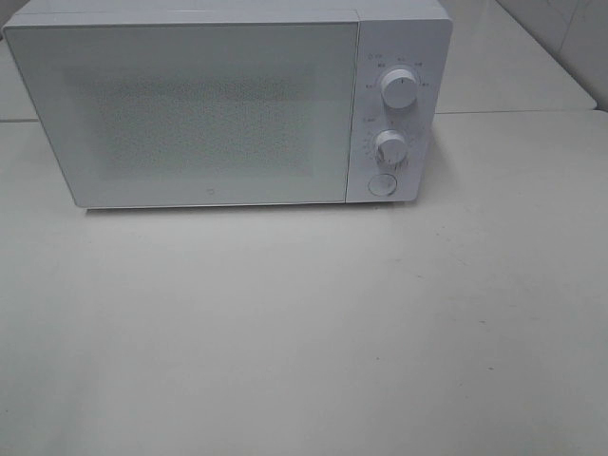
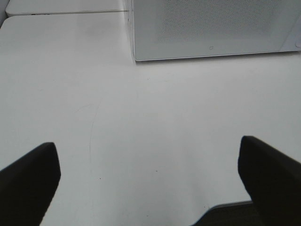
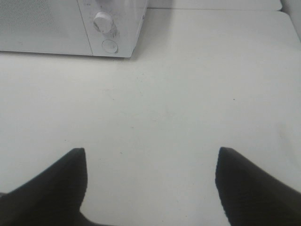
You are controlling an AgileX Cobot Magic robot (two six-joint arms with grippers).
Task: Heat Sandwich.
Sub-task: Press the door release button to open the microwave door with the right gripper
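Behind microwave (image 1: 228,109) door mesh, interior unreadable; jaws spread.

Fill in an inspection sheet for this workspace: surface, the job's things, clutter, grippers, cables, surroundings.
Surface: white table, faint scuffs.
Job's things: sandwich not seen in any view; microwave stands at the back, door shut, with an upper knob, a lower knob and a button.
Clutter: nothing seen.
Grippers: left gripper open, empty, over the table; right gripper open, empty, over the table.
Cables: nothing seen.
Surroundings: second table behind.
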